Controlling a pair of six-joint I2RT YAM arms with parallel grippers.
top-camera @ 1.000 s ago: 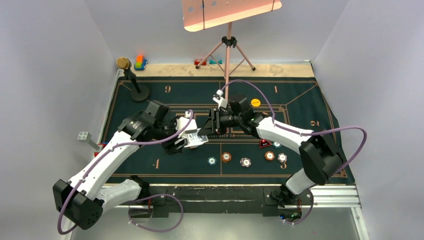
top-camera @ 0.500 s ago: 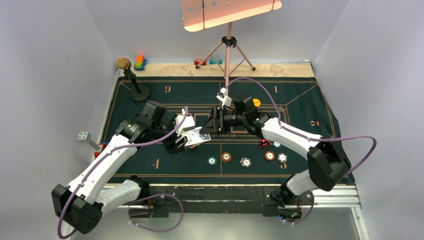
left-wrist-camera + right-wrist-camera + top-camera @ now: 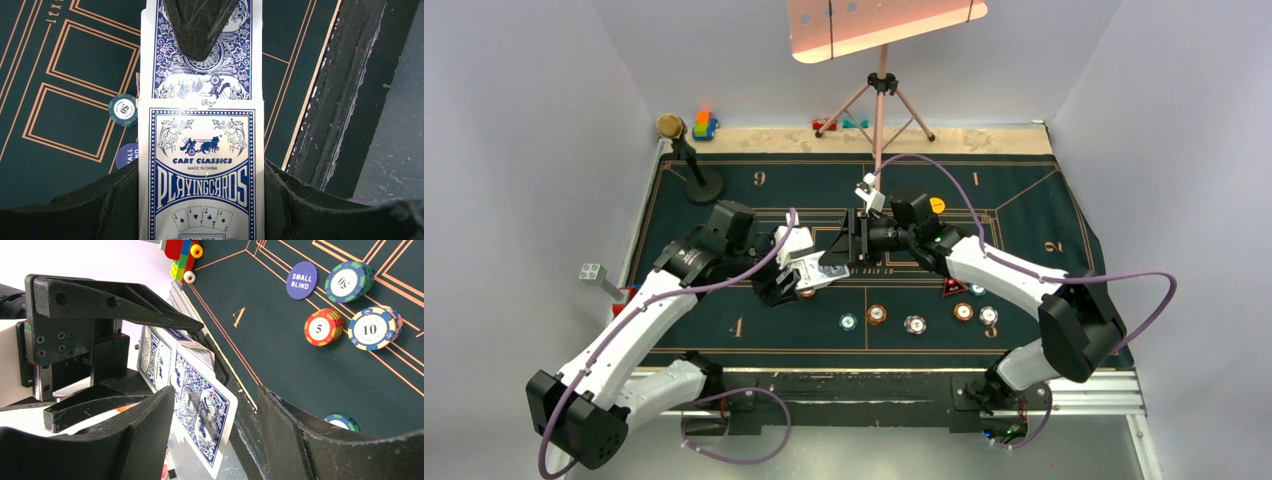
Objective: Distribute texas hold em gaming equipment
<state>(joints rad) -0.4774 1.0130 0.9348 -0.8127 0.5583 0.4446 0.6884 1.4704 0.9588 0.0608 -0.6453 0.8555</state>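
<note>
Clearly, the playing-card box [image 3: 201,167] is clamped by the left gripper [image 3: 792,278] above the felt mat [image 3: 724,190]. One blue-backed card [image 3: 202,407] sticks out along the box's long axis, straight toward the right gripper [image 3: 215,395], whose jaws stand apart on either side of it, nothing pinched. Whether a finger already touches the card cannot be told; what remains inside the box is hidden.

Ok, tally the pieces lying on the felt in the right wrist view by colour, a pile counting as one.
Green chips: 2, one partly hidden
Red chips: 1
Blue-cream chips: 1
Purple disc: 1
Total: 5
</note>
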